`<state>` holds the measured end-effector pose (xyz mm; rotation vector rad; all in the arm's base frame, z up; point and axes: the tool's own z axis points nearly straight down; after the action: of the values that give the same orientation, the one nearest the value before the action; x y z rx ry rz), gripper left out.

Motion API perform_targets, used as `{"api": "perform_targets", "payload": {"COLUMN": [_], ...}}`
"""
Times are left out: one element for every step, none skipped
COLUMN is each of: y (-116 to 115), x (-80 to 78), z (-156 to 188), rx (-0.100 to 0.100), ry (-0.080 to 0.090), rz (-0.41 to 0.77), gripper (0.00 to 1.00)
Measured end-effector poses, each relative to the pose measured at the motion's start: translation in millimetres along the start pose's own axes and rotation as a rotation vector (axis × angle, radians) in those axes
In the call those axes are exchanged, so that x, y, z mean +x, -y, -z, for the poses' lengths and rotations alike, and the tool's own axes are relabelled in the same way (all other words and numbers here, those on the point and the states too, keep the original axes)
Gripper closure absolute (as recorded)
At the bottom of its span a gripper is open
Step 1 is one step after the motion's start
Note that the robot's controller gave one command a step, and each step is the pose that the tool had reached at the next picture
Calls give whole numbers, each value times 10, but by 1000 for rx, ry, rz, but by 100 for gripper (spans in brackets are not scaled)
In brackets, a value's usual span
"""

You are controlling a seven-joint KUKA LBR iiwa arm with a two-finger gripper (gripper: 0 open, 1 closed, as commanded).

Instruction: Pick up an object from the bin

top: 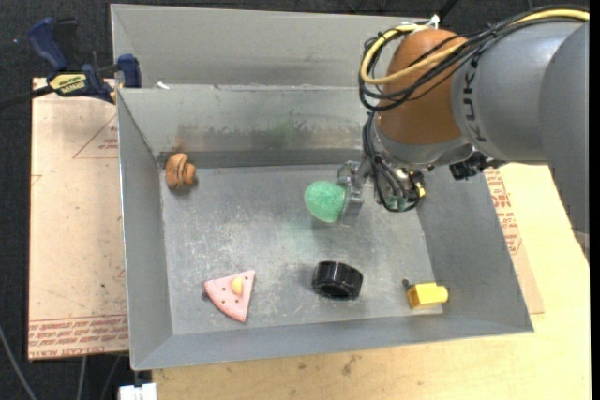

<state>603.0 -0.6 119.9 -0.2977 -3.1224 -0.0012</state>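
Brown knobbly lump (180, 171) is sitting in the far-left corner of the bin (272, 239). Pink wedge (232, 294) is lying near the front-left corner. Green ball (324, 201) is resting mid-bin, and the black ring (337, 280) is lying nearer the front edge. Hand (356, 192) is hanging right against the ball's right side; can't tell if it's wide or narrow. Yellow block (427, 296) is sitting near the front-right corner.
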Motion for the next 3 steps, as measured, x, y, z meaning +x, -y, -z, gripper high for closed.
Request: {"api": "perform_targets", "payload": {"y": [125, 241, 229], "x": [-168, -5, -153], "z": [137, 386, 198], "rx": [-2, 1, -2], "ry": [19, -4, 20], "rz": [2, -1, -14], "gripper": [100, 100, 100]}}
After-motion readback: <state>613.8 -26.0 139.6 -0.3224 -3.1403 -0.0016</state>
